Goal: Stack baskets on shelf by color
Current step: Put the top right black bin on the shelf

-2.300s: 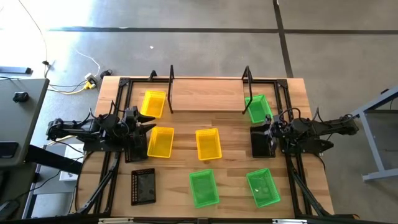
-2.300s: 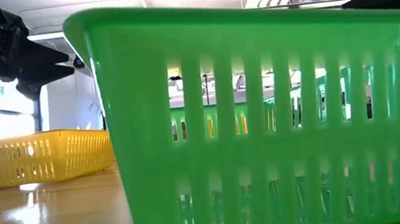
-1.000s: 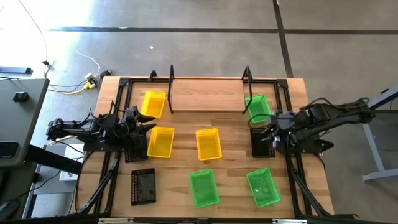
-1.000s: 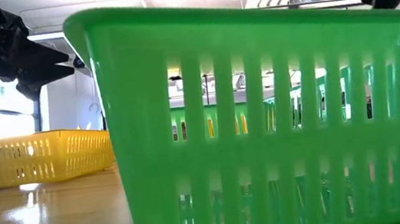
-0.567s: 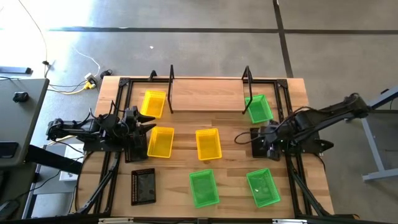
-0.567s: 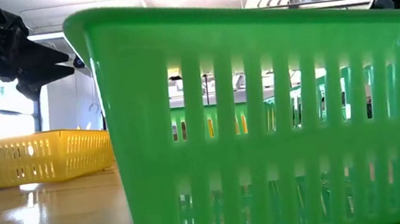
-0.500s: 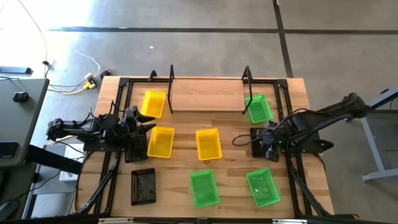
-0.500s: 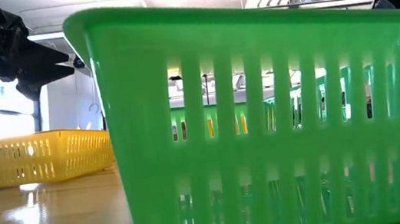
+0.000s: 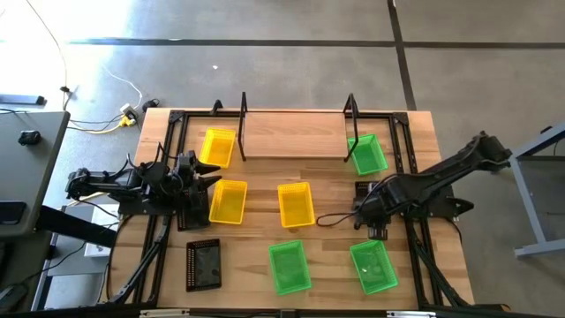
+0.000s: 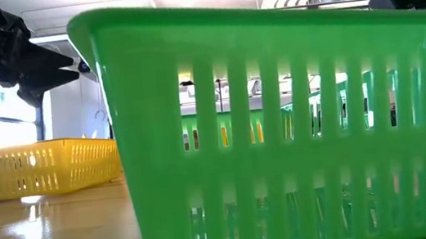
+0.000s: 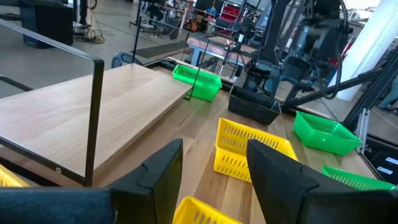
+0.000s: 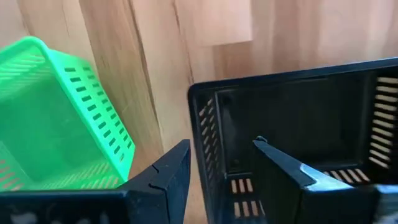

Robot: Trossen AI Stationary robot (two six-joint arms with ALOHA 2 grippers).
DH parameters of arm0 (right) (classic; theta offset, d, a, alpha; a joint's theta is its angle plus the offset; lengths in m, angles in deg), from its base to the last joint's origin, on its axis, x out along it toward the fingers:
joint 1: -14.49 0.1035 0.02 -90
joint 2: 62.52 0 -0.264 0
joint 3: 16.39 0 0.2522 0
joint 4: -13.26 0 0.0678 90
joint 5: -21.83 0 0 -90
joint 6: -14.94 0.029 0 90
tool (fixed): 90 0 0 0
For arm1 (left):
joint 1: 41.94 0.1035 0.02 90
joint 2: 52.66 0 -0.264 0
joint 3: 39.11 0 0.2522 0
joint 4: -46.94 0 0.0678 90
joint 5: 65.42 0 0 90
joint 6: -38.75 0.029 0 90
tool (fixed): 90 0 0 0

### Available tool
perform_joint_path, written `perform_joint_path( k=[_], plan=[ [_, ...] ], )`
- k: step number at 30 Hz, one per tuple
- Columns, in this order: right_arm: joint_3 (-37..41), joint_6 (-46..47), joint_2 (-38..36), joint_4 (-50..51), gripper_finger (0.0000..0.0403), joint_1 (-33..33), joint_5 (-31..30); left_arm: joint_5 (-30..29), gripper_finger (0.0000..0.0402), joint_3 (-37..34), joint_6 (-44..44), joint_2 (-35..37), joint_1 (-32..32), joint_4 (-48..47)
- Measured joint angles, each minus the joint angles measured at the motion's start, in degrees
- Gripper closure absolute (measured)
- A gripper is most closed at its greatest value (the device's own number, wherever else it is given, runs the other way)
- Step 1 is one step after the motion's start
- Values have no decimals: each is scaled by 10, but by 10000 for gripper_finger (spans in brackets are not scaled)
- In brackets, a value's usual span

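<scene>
Looking down from the high view, three yellow baskets, three green baskets and three black baskets sit on the table, none on the shelf. Low view: one green basket fills the foreground. Left wrist view: the left gripper is partly open, empty. Right wrist view: the right gripper, spread, straddles one black basket's wall, not clamping it.

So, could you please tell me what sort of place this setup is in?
Probably a robotics lab or workshop. Two robot arms are mounted on a wooden table over a bare concrete floor, and the left wrist view shows racks of equipment and more metal frames in the room behind.
</scene>
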Motion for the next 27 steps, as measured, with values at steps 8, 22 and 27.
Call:
perform_joint_path(
  k=[8, 22, 27],
  plan=[
    [0, 0, 43, -4, 252, 19, 9, 0, 232, 0, 0, 0, 0, 0],
    [0, 0, 133, 3, 254, 27, -7, 0, 232, 0, 0, 0, 0, 0],
    [0, 2, 141, 3, 302, 27, -2, 0, 232, 0, 0, 0, 0, 0]
  ],
)
